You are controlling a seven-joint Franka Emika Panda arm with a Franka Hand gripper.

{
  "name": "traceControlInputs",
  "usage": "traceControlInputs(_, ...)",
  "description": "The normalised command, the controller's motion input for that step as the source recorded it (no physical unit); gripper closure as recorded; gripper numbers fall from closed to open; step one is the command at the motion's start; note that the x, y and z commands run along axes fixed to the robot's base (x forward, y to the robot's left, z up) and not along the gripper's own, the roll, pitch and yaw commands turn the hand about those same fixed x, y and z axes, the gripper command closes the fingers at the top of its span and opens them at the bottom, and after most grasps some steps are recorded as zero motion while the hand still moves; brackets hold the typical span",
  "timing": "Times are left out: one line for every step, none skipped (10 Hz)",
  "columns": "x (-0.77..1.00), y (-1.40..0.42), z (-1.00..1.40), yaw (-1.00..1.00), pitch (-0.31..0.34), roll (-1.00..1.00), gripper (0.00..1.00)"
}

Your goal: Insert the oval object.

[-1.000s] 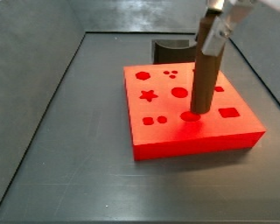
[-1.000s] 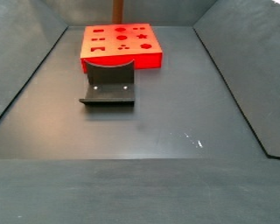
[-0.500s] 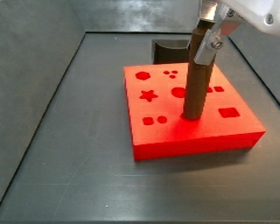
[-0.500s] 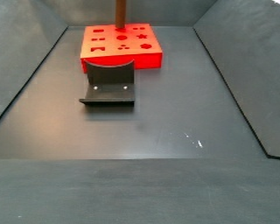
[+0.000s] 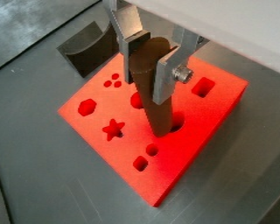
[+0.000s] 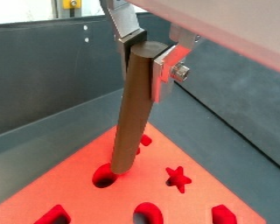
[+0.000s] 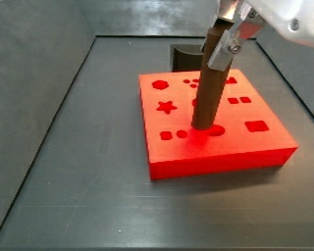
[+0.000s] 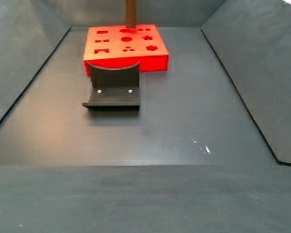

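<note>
Peg [image 5: 154,92] held near its top between the hand's [image 5: 152,54] two silver fingers [image 5: 130,48] fills a wrist view: the plates close on it from both sides, and its lower end sits just beside a rounded hole near the middle of the red block [image 5: 213,109]. Other cut-outs lie around it, among them a star, a hexagon and a pair of small circles, and the block rests on the dark surface [image 5: 25,175]. Past the block's far corner stands the dark fixture [image 5: 87,45]. In a wrist view the peg [image 6: 133,109] leans a little, its top clamped between the fingers [image 6: 125,37] of the hand [image 6: 146,51] and its foot set just beside the mouth of an oval hole in the block [image 6: 60,188]. A star-shaped hole lies just beside it. In a side view the hand [image 7: 226,37] comes in from the upper right, gripping the peg [image 7: 210,98], which tilts slightly and meets the block [image 7: 238,152] just left of a hole near the front middle. The fixture [image 7: 186,52] shows behind the block, and the surface [image 7: 68,176] spreads around. In a side view the block [image 8: 160,56] lies at the far end of the surface [image 8: 148,155], with the fixture [image 8: 113,89] just in front of it; the peg [image 8: 131,13] rises from the block's far part to the frame's upper edge, and the hand itself is out of this view.
</note>
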Motion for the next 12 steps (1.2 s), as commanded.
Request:
traceControlInputs(0.27, 0.0, -0.05, 0.0, 0.0, 0.0, 1.0)
traceControlInputs(0.51, 0.0, -0.03, 0.0, 0.0, 0.0, 1.0)
traceControlInputs(0.6, 0.0, -0.02, -0.05, 0.0, 0.0, 1.0)
traceControlInputs(0.53, 0.0, -0.03, -0.08, 0.0, 0.0, 1.0)
traceControlInputs(0.49, 0.0, -0.05, -0.06, 0.0, 0.0, 1.0)
traceControlInputs(0.62, 0.0, -0.03, -0.04, 0.0, 0.0, 1.0)
traceControlInputs(0.68, 0.0, -0.02, 0.0, 0.0, 0.0, 1.0)
traceControlInputs(0.56, 0.0, -0.07, 0.0, 0.0, 0.0, 1.0)
traceControlInputs(0.0, 0.0, -0.08, 0.0, -0.013, 0.0, 1.0)
traceControlInputs(0.0, 0.0, -0.17, 0.06, -0.049, 0.0, 1.0)
traceControlInputs(0.0, -0.03, -0.24, 0.08, -0.071, -0.01, 1.0)
traceControlInputs(-0.08, 0.0, -0.24, 0.07, -0.013, 0.0, 1.0)
